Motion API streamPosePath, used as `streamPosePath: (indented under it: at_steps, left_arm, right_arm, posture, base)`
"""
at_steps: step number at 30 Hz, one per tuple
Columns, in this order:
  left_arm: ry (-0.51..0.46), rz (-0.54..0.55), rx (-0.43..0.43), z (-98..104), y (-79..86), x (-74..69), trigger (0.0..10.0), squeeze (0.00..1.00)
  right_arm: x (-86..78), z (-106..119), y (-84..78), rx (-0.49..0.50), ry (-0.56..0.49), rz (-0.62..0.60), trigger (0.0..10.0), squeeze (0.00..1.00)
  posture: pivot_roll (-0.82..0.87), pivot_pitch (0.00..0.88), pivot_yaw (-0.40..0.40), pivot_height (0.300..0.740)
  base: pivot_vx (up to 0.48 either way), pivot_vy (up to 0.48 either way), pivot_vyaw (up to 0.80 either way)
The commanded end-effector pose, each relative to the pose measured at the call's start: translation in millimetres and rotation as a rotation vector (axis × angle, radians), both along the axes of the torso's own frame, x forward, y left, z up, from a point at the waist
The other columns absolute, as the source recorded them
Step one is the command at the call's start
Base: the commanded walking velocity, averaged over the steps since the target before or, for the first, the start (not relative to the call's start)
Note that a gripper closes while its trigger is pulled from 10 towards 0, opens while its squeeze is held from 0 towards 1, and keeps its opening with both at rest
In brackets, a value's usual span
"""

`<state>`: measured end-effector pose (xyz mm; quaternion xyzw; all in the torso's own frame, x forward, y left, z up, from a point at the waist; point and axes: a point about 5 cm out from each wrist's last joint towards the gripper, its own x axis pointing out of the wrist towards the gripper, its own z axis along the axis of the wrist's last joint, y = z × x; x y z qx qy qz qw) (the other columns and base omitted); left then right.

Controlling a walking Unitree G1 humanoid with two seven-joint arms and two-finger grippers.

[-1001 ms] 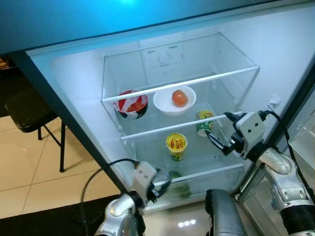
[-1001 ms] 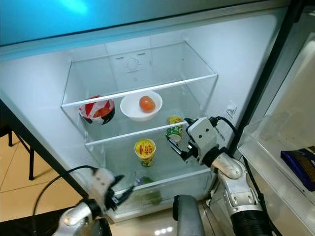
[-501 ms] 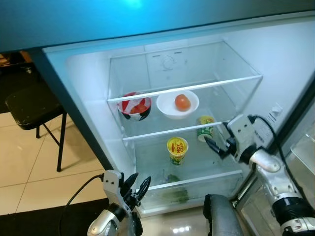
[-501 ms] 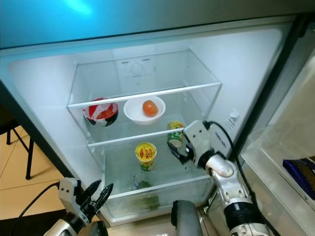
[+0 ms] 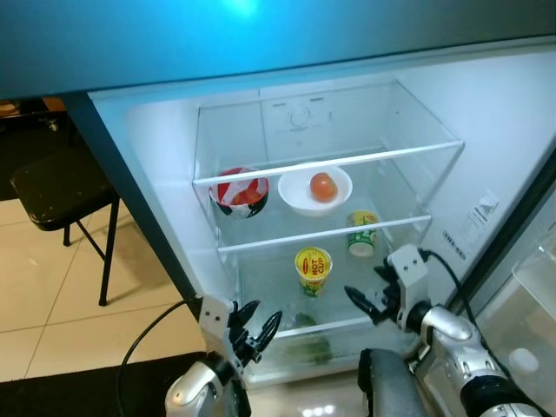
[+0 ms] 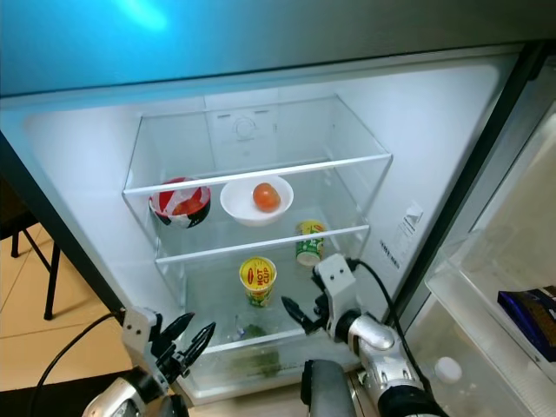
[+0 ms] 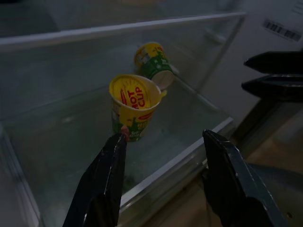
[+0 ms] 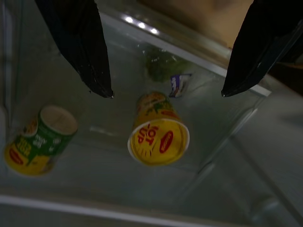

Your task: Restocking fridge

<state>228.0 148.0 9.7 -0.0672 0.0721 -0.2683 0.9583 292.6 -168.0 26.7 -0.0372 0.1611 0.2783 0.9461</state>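
The open fridge [image 5: 486, 113] held two bowls, one white bowl [image 5: 314, 191] with a single tomato [image 5: 323, 185] and one red-and-white bowl [image 5: 238, 190]. Two noodle cups stood lower: one yellow cup [image 5: 313, 268] and one green cup [image 5: 362, 233]. Three glass shelves [image 5: 330, 159] were visible. One black chair [image 5: 54, 193] stood outside.

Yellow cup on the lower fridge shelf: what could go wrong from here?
The yellow cup stands near the shelf's front edge, with the open right gripper close by; a stray nudge might tip it off. The green cup stands just behind, so a push inward could knock the two together. The open left gripper sits low by the crisper front.
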Motion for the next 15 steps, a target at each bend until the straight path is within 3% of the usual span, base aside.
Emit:
streamPosePath:
  at_steps: [1, 6, 15]
  left_arm:
    - [0.040, -0.035, 0.084, -8, 5.4, -3.2, 10.0, 0.00]
    - [0.110, -0.084, 0.144, -20, 3.7, -8.8, 10.0, 0.00]
    - [0.178, -0.118, 0.206, -33, 5.2, -16.6, 10.0, 0.00]
  right_arm:
    - [-3.6, -6, 1.0, 0.006, 0.020, -0.005, 10.0, 0.00]
    - [-12.6, -19, -1.3, 0.012, 0.081, -0.031, 10.0, 0.00]
    - [-25.9, -41, -11.0, -0.073, 0.182, -0.123, 10.0, 0.00]
  posture:
    - [-0.07, 0.021, 0.014, 0.605]
    - [-0.07, 0.015, 0.013, 0.620]
    - [-0.07, 0.005, 0.013, 0.625]
  base:
    - [0.000, 0.000, 0.00]
    - [0.000, 0.000, 0.00]
    - [-0.028, 0.000, 0.00]
